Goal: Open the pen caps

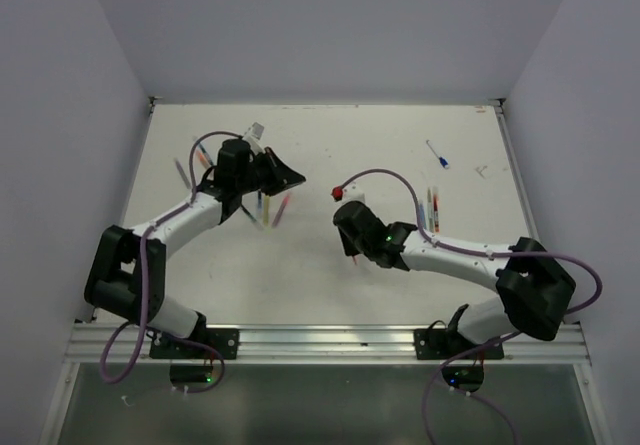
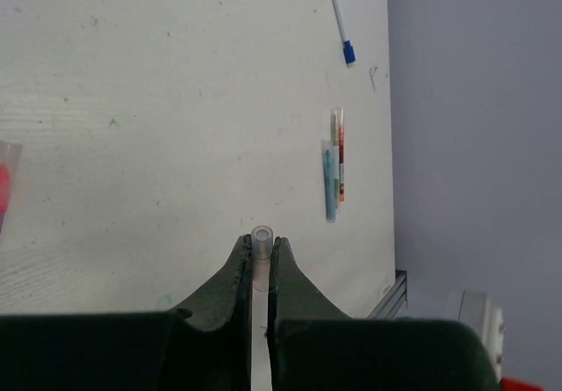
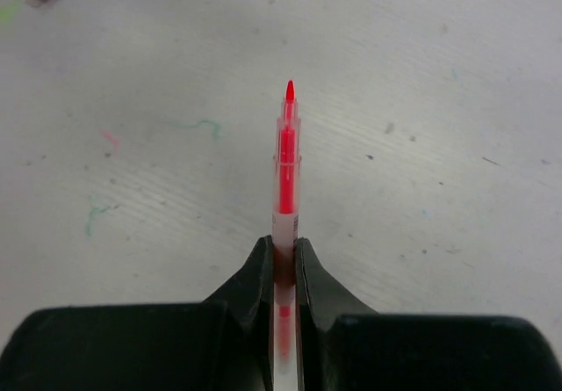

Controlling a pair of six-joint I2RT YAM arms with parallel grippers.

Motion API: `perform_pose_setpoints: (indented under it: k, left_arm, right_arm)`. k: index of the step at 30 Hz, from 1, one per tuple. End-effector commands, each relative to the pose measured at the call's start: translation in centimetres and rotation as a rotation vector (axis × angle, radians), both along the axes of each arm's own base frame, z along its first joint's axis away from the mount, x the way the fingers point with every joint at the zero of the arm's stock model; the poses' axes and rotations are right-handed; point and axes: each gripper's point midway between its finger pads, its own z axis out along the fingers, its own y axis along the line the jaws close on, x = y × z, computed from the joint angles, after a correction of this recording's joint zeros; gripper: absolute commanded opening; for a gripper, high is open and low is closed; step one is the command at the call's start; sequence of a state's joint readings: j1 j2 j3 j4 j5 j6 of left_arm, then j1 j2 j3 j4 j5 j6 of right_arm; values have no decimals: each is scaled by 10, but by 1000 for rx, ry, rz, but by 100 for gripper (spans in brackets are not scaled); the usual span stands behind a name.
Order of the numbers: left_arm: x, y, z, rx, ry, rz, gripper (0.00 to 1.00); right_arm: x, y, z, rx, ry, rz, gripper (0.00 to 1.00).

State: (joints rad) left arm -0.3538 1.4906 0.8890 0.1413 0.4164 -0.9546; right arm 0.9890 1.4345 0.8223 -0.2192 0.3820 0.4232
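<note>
Two tools each pinch something: the left tool [image 2: 261, 243] clamps a clear pen cap [image 2: 262, 232], and the right tool [image 3: 286, 249] clamps a red pen [image 3: 287, 158], its bare tip toward twelve o'clock. Other pens [image 2: 335, 164] lie on the worktop [image 2: 176, 101] toward one o'clock of the left tool.

I am holding a cap [image 2: 262, 235] between the jaws of the left pincer [image 2: 260, 247] over the left half of the table [image 1: 400, 135], and a pen [image 3: 286, 171] between the jaws of the right pincer [image 3: 283, 249] near the middle. Loose pens [image 1: 270, 208] are lying beside the left pincer. A pen bundle [image 1: 432, 208] is lying at the right, a single pen [image 1: 437, 153] behind it.
</note>
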Motion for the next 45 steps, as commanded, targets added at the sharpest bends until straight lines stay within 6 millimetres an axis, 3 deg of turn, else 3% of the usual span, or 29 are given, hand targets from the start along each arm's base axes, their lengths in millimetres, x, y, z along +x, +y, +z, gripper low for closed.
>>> perform_pose_setpoints:
  k: [1, 3, 4, 10, 20, 24, 34, 45]
  left_arm:
    - [-11, -14, -8, 75, -40, -106, 0]
    - [-13, -17, -17, 128, -37, -121, 0]
    - [-14, -21, -22, 152, -34, -124, 0]
    - [-13, -28, -47, 231, 22, -159, 0]
    - [-23, -37, -87, 287, 41, -215, 0]
    - [-29, -41, -105, 331, 69, -239, 0]
    - [-37, -25, -141, 432, 144, -207, 0]
    - [-39, -14, -153, 486, 164, -182, 20]
  right_arm:
    - [31, -22, 4, 42, 51, -117, 0]
    - [41, -25, 4, 37, 77, -140, 0]
    - [44, -37, -5, 8, 111, -171, 0]
    - [55, -48, -18, 52, 188, -212, 0]
    - [97, -47, -21, 89, 227, -244, 0]
    - [105, -47, -36, 61, 255, -253, 2]
    - [106, -48, -51, 40, 278, -256, 11]
    - [105, -48, -49, 47, 276, -246, 35]
